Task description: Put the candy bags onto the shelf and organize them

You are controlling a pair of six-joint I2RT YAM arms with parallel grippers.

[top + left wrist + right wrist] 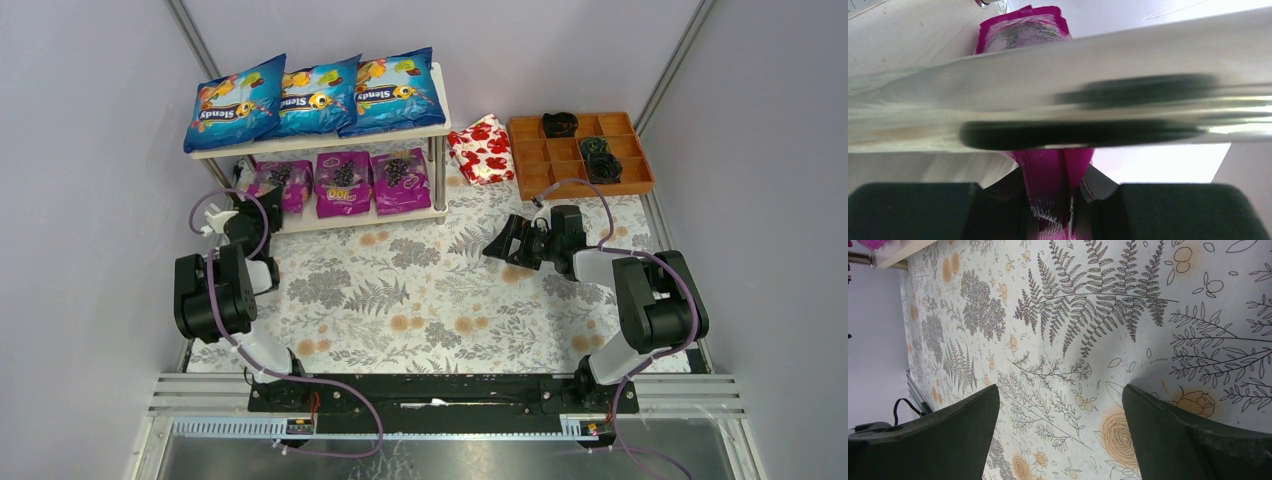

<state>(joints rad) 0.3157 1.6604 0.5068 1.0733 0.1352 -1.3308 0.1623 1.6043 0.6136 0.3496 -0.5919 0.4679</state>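
Three blue "Stendy" candy bags (318, 95) lie side by side on the top board of the shelf (300, 143). Three magenta-purple bags lie on the lower board: left (282, 183), middle (343, 182), right (401, 180). My left gripper (266, 203) is at the shelf's front left corner, shut on the near crimped edge of the left purple bag (1048, 167). In the left wrist view the left gripper (1057, 182) pinches that edge, and a shiny metal shelf leg (1098, 75) crosses in front of the bag. My right gripper (505, 245) is open and empty over the floral cloth (1060, 400).
A red-and-white floral packet (482, 148) lies right of the shelf. A brown compartmented tray (585, 188) with dark items (560, 124) stands at the back right. Grey walls close both sides. The shelf's lower board corner shows in the right wrist view (898, 255).
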